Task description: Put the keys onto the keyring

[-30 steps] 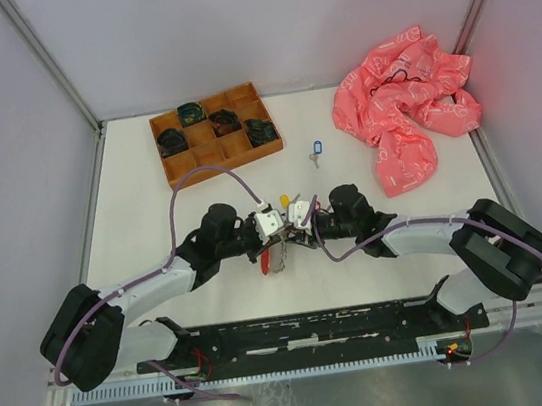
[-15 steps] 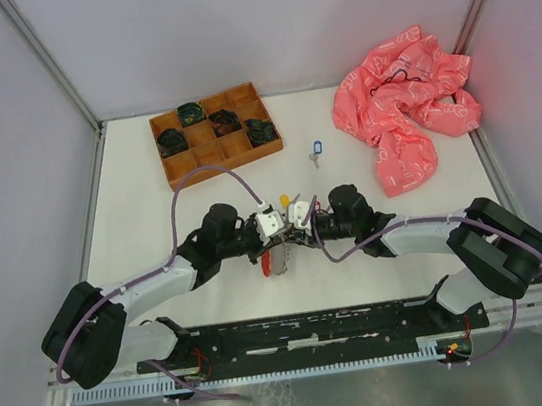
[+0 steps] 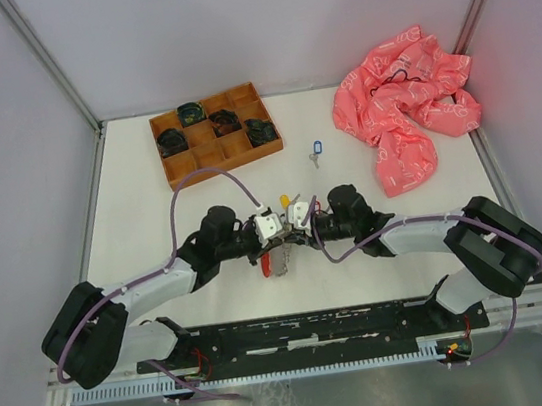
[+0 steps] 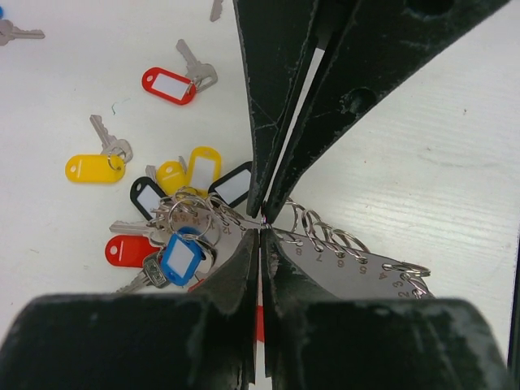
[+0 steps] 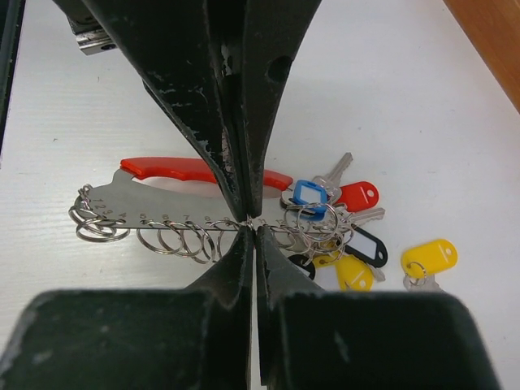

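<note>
Left hand (image 4: 260, 237) and right hand (image 5: 254, 236), two in all, meet tip to tip above the middle of the bench (image 4: 422, 162). Each has its fingers pressed together on a thin wire loop of the keyring (image 5: 162, 210). The keyring hangs from the fingertips. It appears as a flat silvery plate with small numbers stamped along one edge, a row of wire loops threaded through that edge, and one red grip (image 5: 175, 168) along the opposite side.

The keys (image 4: 191, 219) are silvery with plastic tags, most of them bunched at one end of the plate. The left wrist view shows three yellow tags, two red, two black and one blue. One red-tagged key (image 4: 172, 84) and one yellow-tagged key (image 4: 97, 166) lie loose, just beside the bunch. In the overhead view, one more key with a blue tag (image 3: 316, 148) lies well apart, farther back on the bench.

One brown tray (image 3: 174, 172) holding four dark items stands at the back left. One crumpled pink bag (image 3: 404, 108) lies at the back right.
</note>
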Available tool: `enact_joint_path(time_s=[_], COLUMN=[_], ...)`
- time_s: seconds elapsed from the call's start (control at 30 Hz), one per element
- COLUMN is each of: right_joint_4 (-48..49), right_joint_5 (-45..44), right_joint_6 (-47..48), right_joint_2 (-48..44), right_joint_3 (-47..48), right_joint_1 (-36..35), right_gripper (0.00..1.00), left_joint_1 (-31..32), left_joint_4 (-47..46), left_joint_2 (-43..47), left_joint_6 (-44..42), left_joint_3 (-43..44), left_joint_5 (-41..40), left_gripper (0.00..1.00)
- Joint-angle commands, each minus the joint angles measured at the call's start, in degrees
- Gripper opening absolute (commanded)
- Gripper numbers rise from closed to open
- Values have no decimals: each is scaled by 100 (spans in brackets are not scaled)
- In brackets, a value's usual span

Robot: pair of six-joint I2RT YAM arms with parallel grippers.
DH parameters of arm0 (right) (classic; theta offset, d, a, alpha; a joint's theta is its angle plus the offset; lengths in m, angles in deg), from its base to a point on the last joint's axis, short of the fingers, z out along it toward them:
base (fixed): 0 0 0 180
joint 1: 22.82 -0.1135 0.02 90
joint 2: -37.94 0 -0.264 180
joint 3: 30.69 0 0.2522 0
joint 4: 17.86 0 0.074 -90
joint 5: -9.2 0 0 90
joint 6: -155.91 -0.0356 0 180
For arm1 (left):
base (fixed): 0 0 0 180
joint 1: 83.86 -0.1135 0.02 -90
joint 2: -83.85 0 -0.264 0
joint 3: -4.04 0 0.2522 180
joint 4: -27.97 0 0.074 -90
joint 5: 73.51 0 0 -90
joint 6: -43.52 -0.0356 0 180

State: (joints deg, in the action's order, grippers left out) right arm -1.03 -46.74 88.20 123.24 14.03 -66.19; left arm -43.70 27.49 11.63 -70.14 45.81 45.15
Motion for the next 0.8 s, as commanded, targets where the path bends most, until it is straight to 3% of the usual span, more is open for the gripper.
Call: enact_joint_path(time_s=[0.0, 0.23, 0.77], right_joint_4=[185, 570, 858], right_joint_5=[-15, 177, 525], right_joint_6=[-43, -391, -608], right_joint_2=[-167, -408, -296], right_joint_3=[157, -2, -69], right_joint_1=[26, 218, 322], right_gripper=[1, 1, 1], left_joint_1=[-157, -733, -983], left_joint_4=[-912, -2678, -4471], left_joint_2=[143, 258, -536], left_joint_6=[98, 851, 1415], left_joint_3=[-250, -957, -1267], left_joint_5=[449, 994, 1341], left_gripper=[11, 31, 35])
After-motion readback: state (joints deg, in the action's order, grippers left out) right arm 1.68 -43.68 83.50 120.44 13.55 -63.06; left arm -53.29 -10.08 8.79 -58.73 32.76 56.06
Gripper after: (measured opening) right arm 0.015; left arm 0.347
